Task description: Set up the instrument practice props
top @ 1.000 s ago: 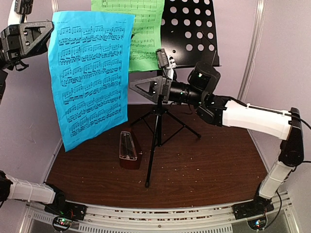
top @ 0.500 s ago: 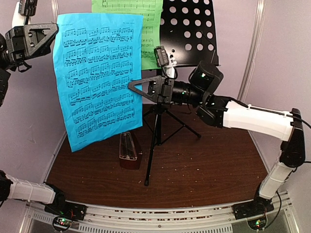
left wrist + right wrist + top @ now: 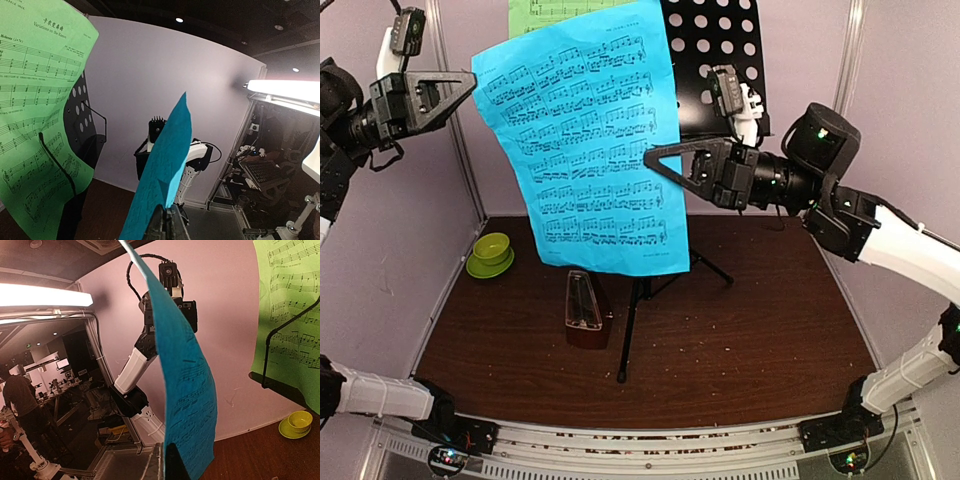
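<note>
**Practice props: count and position, blue sheet held in the air**

Count: two sheets of music, one music stand, one metronome, one bowl, one saucer, two grippers.

1. The blue sheet of music [image 3: 595, 150] hangs in the air, tilted, in front of the stand. In the top view it hides most of the other sheet.
2. The left gripper [image 3: 468, 85] is clenched on the sheet's upper left edge. The left wrist view shows its fingers [image 3: 165, 227] closed on the paper.
3. The right gripper [image 3: 655, 157] is pinched on the sheet's right edge.
4. The green sheet of music [image 3: 35, 125] rests on the hole-punched desk [image 3: 715, 60] of the black tripod music stand [image 3: 638, 300], with a thin black wire arm across it.
5. The reddish-brown metronome [image 3: 585, 308] stands upright on the brown table [image 3: 750, 330], just beside the tripod legs and below the blue sheet's lower edge.
6. Containers: the lime-green bowl [image 3: 492, 247] sits in a matching saucer [image 3: 475, 268] at the table's far left. Its green inside and outer side both show.
</note>
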`<state>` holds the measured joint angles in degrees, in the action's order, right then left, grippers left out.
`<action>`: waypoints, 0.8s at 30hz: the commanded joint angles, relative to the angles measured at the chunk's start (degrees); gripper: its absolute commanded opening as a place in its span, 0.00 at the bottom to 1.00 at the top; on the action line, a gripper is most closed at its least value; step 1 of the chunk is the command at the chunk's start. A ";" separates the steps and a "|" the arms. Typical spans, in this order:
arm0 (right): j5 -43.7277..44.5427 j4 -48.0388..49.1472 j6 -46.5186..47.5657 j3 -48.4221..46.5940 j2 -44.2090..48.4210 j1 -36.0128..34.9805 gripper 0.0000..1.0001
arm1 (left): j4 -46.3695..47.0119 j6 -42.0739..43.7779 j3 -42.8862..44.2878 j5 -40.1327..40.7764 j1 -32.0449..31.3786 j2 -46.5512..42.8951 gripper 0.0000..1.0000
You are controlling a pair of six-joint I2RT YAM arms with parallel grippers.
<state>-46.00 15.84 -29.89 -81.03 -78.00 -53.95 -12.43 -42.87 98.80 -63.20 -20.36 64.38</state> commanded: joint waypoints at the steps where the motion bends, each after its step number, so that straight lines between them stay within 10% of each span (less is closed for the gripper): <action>1: 1.02 -5.32 3.05 1.76 1.77 0.21 0.00 | 0.67 1.83 -0.49 2.60 0.33 -0.55 0.00; 19: 4.13 -16.02 8.60 1.17 5.36 0.38 0.00 | -4.82 5.75 -2.55 6.16 0.36 -0.23 0.00; 24: 10.95 -36.12 17.67 -4.12 5.36 0.52 0.00 | -25.72 19.05 3.83 13.40 0.33 3.60 0.43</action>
<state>-41.39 -3.18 -20.40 -80.34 -73.71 -53.84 -22.41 -34.39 97.82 -56.12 -20.34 65.23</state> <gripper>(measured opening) 0.011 0.297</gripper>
